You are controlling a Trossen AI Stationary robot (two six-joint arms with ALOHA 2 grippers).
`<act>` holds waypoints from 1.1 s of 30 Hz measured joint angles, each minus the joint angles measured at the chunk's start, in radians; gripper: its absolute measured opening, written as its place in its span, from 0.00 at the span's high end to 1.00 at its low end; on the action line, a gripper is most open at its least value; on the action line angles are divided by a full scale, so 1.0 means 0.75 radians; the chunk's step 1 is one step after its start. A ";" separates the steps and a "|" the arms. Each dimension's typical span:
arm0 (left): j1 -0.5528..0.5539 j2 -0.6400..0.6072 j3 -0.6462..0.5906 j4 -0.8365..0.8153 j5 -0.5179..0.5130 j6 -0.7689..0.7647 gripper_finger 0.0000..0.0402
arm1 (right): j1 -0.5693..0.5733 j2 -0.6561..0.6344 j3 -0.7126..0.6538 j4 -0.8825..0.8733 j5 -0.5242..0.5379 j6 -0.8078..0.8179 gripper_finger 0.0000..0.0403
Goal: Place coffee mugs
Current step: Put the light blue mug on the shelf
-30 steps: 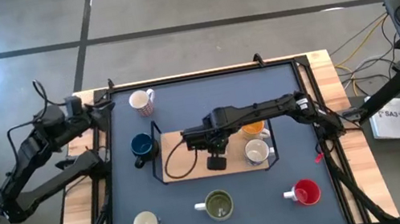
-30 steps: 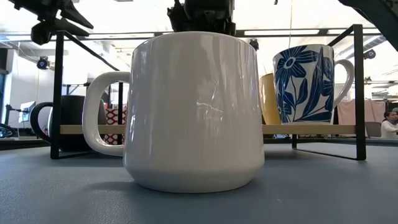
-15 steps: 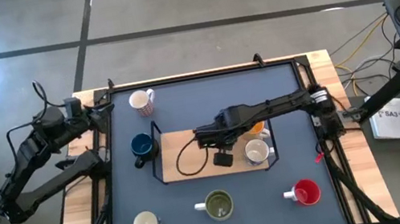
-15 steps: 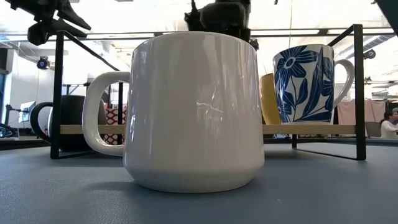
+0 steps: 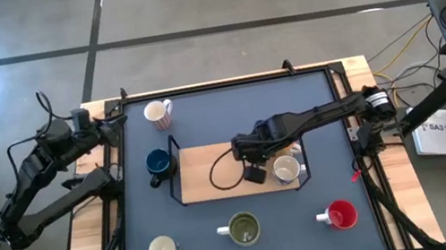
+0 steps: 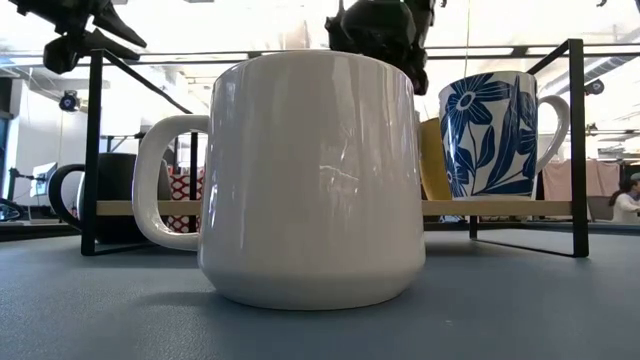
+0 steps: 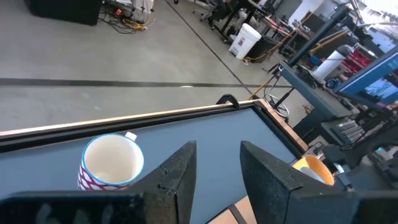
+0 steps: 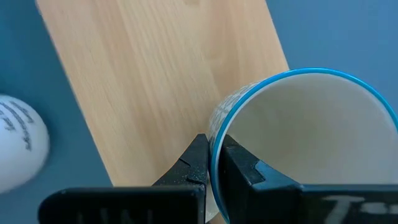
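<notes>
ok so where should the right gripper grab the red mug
By the rim, from straight above: the red mug stands upright, mouth open, handle toward the olive mug. One finger inside, one outside the wall, as the right gripper pinches the blue-rimmed mug.

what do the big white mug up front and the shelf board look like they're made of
White mug: probably glazed ceramic, going by its glossy surface with bright window reflections. Shelf board: looks like light, matte wood with visible grain streaks, though it could be veneer or laminate.
</notes>
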 joint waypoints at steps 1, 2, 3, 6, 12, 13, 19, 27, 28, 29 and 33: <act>0.000 0.000 0.000 0.000 -0.001 -0.008 0.73 | 0.000 0.000 -0.002 -0.010 -0.001 -0.013 0.97; 0.000 0.001 0.000 0.001 -0.002 -0.009 0.73 | 0.000 0.000 -0.004 -0.012 -0.002 -0.024 0.97; 0.000 0.001 0.000 0.004 -0.002 -0.011 0.73 | 0.000 0.000 -0.004 -0.003 -0.002 -0.034 0.97; 0.000 0.000 0.000 0.025 -0.004 -0.019 0.73 | 0.000 0.000 -0.003 0.015 0.000 -0.046 0.97; 0.000 0.001 0.000 0.051 -0.005 -0.019 0.73 | -0.001 0.003 -0.003 0.021 0.002 -0.081 0.97; 0.000 0.001 0.000 0.051 -0.005 -0.019 0.73 | -0.001 0.006 -0.003 0.021 0.003 -0.082 0.97; 0.000 0.001 0.000 0.051 -0.006 -0.018 0.73 | 0.000 0.023 0.000 0.029 0.020 -0.098 0.97; 0.000 0.001 0.000 0.051 -0.006 -0.017 0.73 | -0.008 0.025 0.000 0.021 0.037 -0.097 0.97; 0.000 0.001 0.000 0.051 -0.006 -0.017 0.73 | -0.009 0.025 0.000 0.019 0.040 -0.098 0.97; 0.000 0.001 0.000 0.051 -0.006 -0.017 0.73 | -0.009 0.025 0.000 0.017 0.042 -0.101 0.97; 0.000 0.001 0.000 0.050 -0.006 -0.017 0.73 | -0.009 0.025 0.000 0.016 0.039 -0.107 0.97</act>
